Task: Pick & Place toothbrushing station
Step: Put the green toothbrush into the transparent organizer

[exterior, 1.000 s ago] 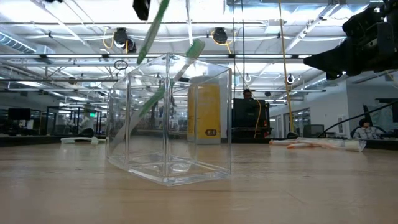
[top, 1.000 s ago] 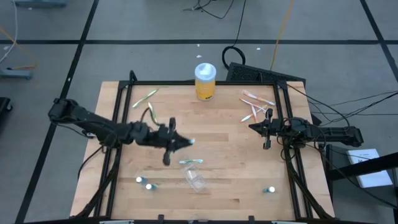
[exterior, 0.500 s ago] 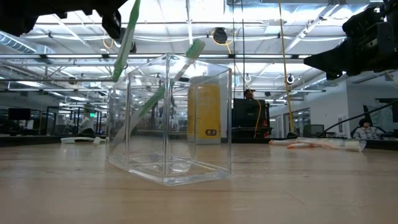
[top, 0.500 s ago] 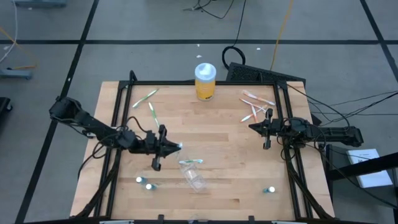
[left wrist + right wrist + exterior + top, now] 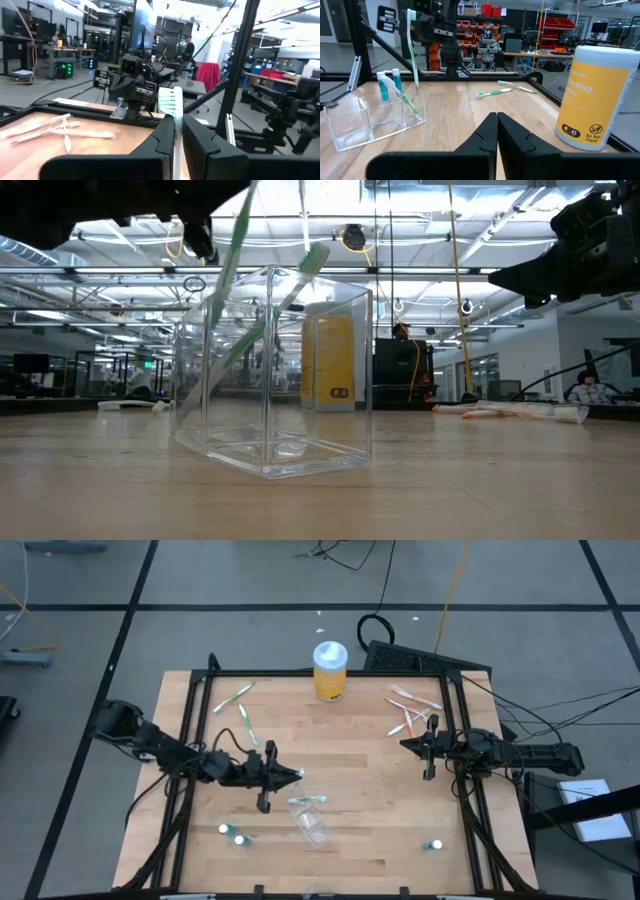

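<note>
The toothbrushing station, a clear plastic container [image 5: 313, 825], stands on the table near its front middle; it also shows in the low view [image 5: 270, 370] and the right wrist view [image 5: 370, 117]. A green toothbrush [image 5: 312, 260] leans in it, head up over the rim. My left gripper [image 5: 285, 776] hovers just behind and left of the container, shut on a second green-and-white toothbrush [image 5: 412, 45]. My right gripper [image 5: 408, 746] waits shut and empty at the table's right, above the wood. My left gripper pinches the toothbrush's white handle [image 5: 177, 145] between its two fingers, just below the head [image 5: 169, 102]. The fingers come level from the table's left and lie across the brush. The brush hangs nearly upright, head up, clear of the table and behind the container [image 5: 235, 230].
A yellow jar with a white lid [image 5: 330, 670] stands at the far middle. Loose toothbrushes lie at the far left [image 5: 240, 705] and far right [image 5: 412, 710]. Small white-capped blue tubes stand at the near left [image 5: 232, 833] and near right [image 5: 434, 845].
My left gripper has gone toward the table's left edge with the toothbrush, then back right toward the container. The brush has stayed in the hold, head up and slightly tilted. The container and its toothbrush have not moved.
</note>
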Controlling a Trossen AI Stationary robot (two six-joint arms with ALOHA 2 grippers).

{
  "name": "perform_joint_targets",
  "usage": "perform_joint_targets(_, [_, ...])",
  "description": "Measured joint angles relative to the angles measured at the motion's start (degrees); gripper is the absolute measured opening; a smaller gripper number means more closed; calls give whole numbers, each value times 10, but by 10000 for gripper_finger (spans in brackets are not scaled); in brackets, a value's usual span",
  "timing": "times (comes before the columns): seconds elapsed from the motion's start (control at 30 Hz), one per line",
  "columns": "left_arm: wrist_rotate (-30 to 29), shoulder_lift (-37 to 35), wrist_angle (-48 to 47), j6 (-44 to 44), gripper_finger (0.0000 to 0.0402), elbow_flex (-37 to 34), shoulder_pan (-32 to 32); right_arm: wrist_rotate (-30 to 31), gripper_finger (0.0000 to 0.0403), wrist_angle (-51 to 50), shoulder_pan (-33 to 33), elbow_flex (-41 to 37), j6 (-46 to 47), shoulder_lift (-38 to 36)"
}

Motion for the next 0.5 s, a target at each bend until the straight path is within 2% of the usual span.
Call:
perform_joint_targets(0.13, [40,24,3,-25,13,4,18,0,4,0,0,0,0,0])
perform_joint_targets(0.5, [39,31,-28,-46,33,4,23,0,4,0,0,0,0,0])
